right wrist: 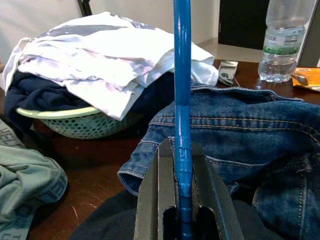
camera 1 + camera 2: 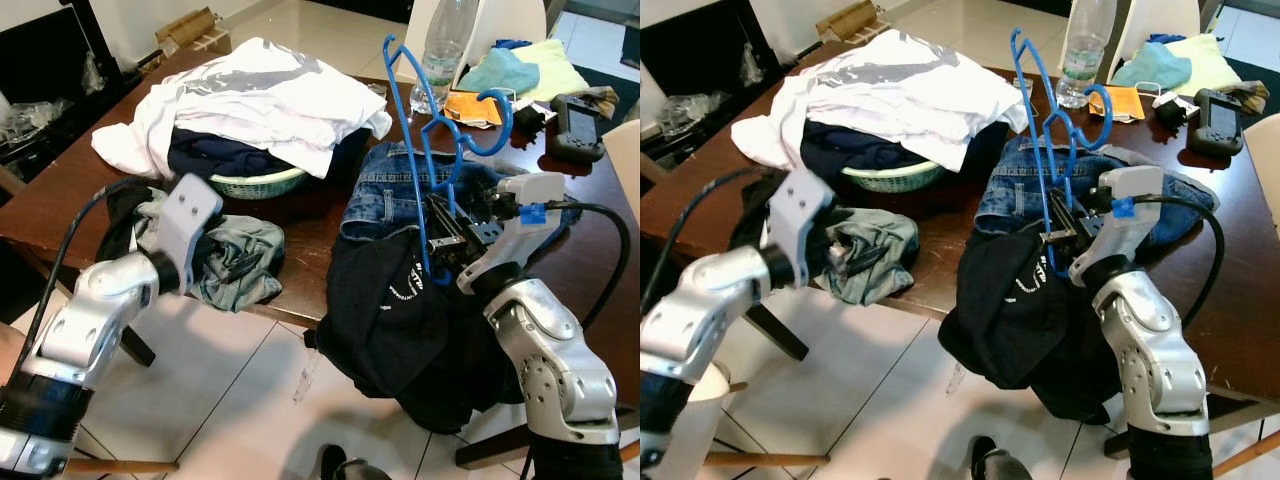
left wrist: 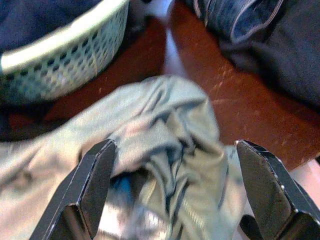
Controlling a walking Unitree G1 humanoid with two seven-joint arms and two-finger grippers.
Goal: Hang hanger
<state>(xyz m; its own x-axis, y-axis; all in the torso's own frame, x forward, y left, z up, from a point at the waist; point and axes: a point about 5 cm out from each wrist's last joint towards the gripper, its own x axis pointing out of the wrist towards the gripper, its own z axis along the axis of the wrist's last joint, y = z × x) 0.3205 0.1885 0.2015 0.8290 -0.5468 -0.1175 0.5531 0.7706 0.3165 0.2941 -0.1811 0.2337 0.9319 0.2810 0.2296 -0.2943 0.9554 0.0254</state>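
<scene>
A blue hanger point(image 2: 430, 150) is held upright over the jeans point(image 1: 250, 135) on the surface point(image 2: 310, 225), clamped by the right pincer point(image 1: 182, 200); the left pincer point(image 3: 175, 190) is spread wide over grey cloth point(image 3: 160, 150).

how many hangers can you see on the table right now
1. A blue hanger stands upright over the jeans, clamped low on its bar by the right gripper. More could be buried under the clothes in the basket.

table edge point(image 2: 300, 312) crowded | clothes basket point(image 2: 255, 182), jeans point(image 2: 400, 185), bottle point(image 2: 440, 50) block
</scene>
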